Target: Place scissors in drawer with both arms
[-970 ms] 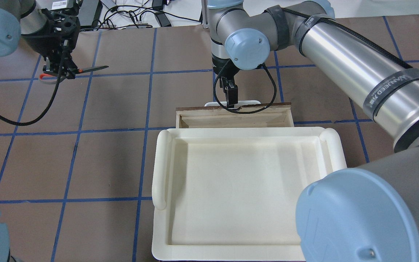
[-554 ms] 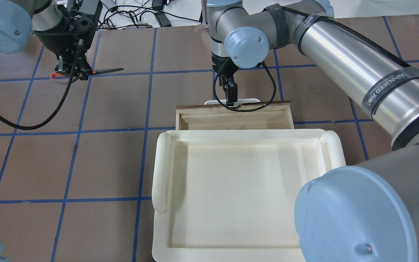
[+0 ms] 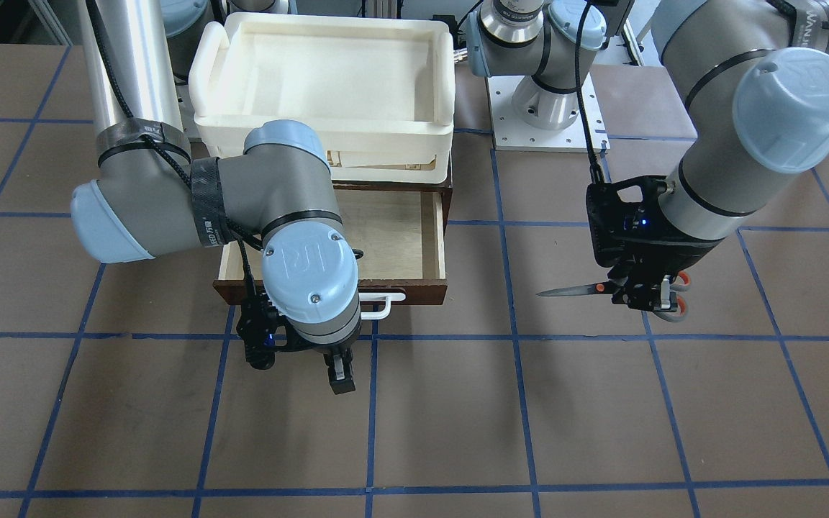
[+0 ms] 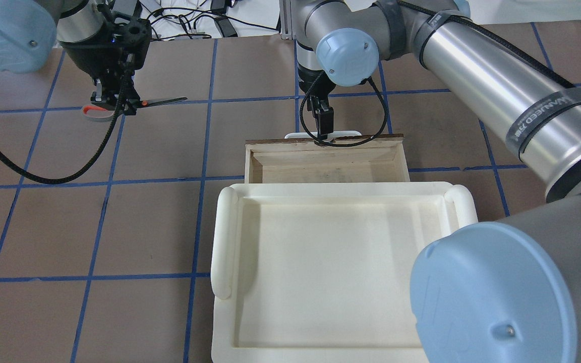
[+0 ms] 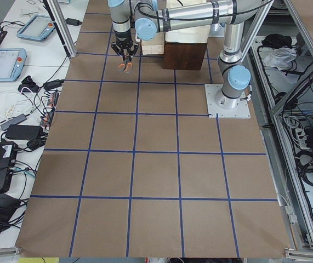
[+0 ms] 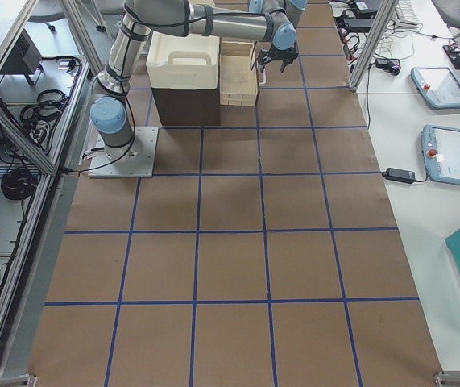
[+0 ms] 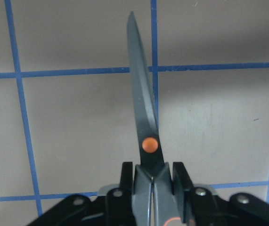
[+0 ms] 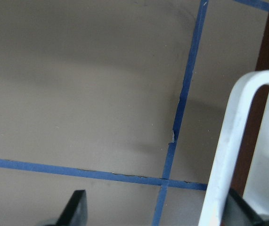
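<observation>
My left gripper is shut on the handle end of the scissors and holds them level above the table, blades pointing toward the drawer. In the left wrist view the blades stick straight out from the closed fingers. In the front view the scissors hang right of the drawer. The drawer stands pulled out, its pale inside bare. My right gripper is open just beyond the white handle. The handle shows beside one finger in the right wrist view.
A white foam tray sits on top of the cabinet, over the back of the drawer; it also shows in the front view. The brown table has blue tape lines. Cables and boxes lie along the far edge.
My left gripper has carried the scissors to the right, toward the drawer. The drawer has slid out further, and my right gripper has moved outward with its front.
</observation>
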Tool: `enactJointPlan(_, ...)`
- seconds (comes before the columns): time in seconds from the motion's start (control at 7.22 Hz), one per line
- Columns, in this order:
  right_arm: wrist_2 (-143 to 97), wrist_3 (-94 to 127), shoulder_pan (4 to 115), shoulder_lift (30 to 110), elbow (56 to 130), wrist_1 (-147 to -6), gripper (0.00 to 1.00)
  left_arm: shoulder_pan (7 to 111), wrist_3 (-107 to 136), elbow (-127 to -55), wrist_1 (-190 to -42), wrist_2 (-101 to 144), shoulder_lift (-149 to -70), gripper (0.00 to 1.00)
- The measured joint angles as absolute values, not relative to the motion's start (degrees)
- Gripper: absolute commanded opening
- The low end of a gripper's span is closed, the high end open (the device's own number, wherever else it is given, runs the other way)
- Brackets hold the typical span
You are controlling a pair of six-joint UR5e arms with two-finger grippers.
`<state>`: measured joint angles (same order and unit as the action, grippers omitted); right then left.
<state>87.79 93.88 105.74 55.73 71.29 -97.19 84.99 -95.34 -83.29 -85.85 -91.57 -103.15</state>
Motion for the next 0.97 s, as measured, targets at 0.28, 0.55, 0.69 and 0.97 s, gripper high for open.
enactJointPlan(0.28, 87.80, 93.12, 105.50, 55.36, 71.21, -97.26, 1.00, 86.96, -91.03, -83.28, -86.95, -91.56, -102.01, 0.03)
enactJointPlan(0.55, 87.86, 92.36, 104.96, 55.35, 71.20, -97.29, 1.00, 88.34, -88.62, -83.35, -89.34, -91.54, -100.22, 0.03)
enactJointPlan(0.69, 87.86, 92.00, 104.79, 55.34, 71.19, -97.30, 1.00, 88.53, -87.55, -83.36, -91.00, -91.58, -99.00, 0.03)
enactJointPlan(0.97, 87.81, 91.79, 104.70, 55.30, 71.16, -97.29, 1.00, 89.75, -84.61, -83.65, -93.43, -91.75, -96.69, 0.03)
